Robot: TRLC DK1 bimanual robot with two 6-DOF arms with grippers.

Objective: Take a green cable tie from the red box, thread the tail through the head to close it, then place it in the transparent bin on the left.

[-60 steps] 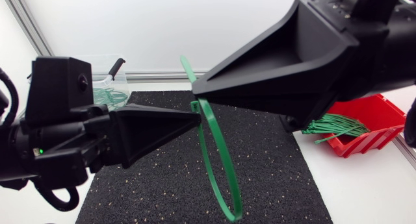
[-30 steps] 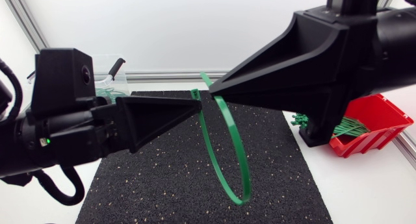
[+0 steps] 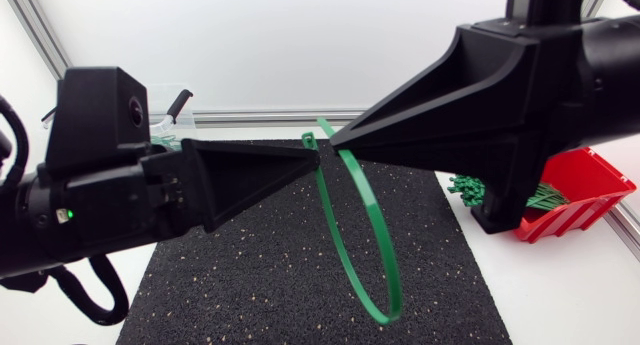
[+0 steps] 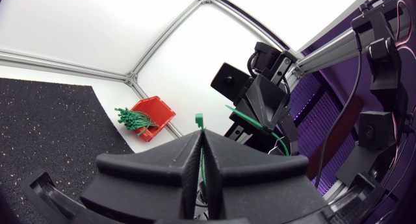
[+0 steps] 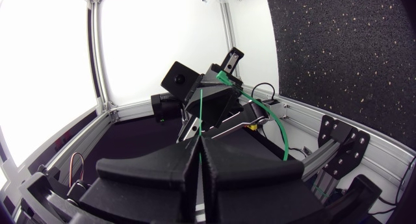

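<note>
Head view: my left gripper [image 3: 312, 157] is closed on the cable tie [image 3: 372, 210] just behind its head, and my right gripper [image 3: 338, 140] is closed near the tail. The loop hangs below both. It seems light, springy and slippery, so I would pinch the flat sides.

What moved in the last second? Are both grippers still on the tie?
The right gripper drew back toward its own side, covering slightly more of the red box. The left gripper followed, edging up and right. The green cable tie went with them, its loop's low end swinging right. Both grippers stayed shut on the tie; its tail still looks unthreaded.
</note>
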